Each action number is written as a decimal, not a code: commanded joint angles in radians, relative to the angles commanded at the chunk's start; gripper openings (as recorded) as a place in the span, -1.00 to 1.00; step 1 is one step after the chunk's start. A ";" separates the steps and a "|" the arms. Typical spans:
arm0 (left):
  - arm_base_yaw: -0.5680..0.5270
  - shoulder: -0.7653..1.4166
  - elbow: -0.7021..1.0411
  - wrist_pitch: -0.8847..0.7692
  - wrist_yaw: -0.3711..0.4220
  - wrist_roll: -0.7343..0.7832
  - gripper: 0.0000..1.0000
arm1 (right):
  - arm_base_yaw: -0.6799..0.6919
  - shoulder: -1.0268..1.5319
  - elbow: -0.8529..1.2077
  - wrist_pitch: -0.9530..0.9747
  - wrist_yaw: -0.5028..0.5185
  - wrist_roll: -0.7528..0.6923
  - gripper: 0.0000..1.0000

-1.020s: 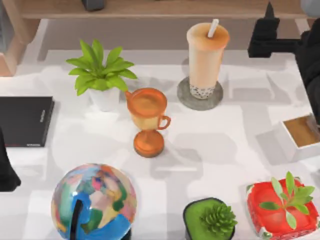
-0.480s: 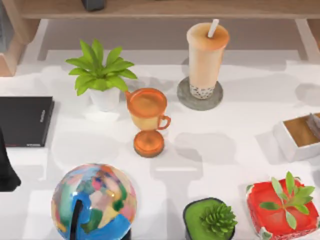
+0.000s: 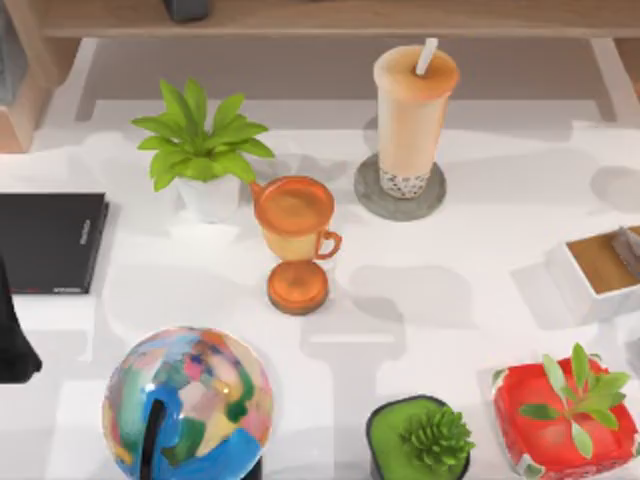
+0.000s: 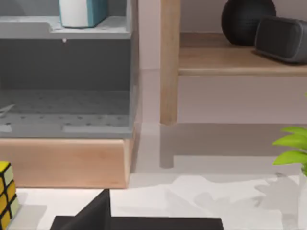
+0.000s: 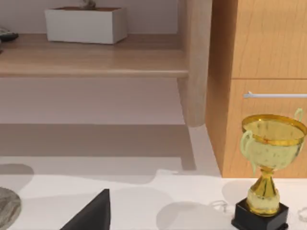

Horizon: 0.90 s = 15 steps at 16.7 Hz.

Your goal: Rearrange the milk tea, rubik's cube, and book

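Observation:
The milk tea (image 3: pixel 413 115), a tall clear cup with a white straw, stands upright on a grey coaster (image 3: pixel 372 200) at the table's back middle. In the left wrist view the rubik's cube (image 4: pixel 5 199) shows its yellow face at the picture's edge, on the white table by a wooden cabinet base. The book (image 4: pixel 81 12), teal with white pages, stands on a grey shelf above. My left arm (image 3: pixel 12 340) is parked at the table's left edge. A dark part of my left gripper (image 4: pixel 93 216) and of my right gripper (image 5: pixel 91 216) shows in each wrist view, holding nothing I can see.
An orange trophy cup (image 3: pixel 295 235) stands mid-table beside a potted plant (image 3: pixel 200 150). A black slab (image 3: pixel 50 240) lies at the left, a globe (image 3: pixel 188 400) in front. A succulent pot (image 3: pixel 420 440), red pot (image 3: pixel 565 415) and white box (image 3: pixel 575 290) are at the right. A gold trophy (image 5: pixel 268 167) stands near the drawers.
My right arm, at the top view's upper right a second ago, has withdrawn out of that picture. The objects on the table have not moved.

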 joint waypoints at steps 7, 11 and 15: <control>0.003 0.006 0.009 -0.004 0.000 0.001 1.00 | -0.002 -0.005 -0.003 -0.003 -0.002 0.000 1.00; 0.040 0.108 0.141 -0.065 -0.001 0.021 1.00 | -0.002 -0.005 -0.003 -0.003 -0.002 0.000 1.00; 0.104 0.332 0.404 -0.204 0.005 0.061 1.00 | -0.002 -0.005 -0.003 -0.003 -0.002 0.000 1.00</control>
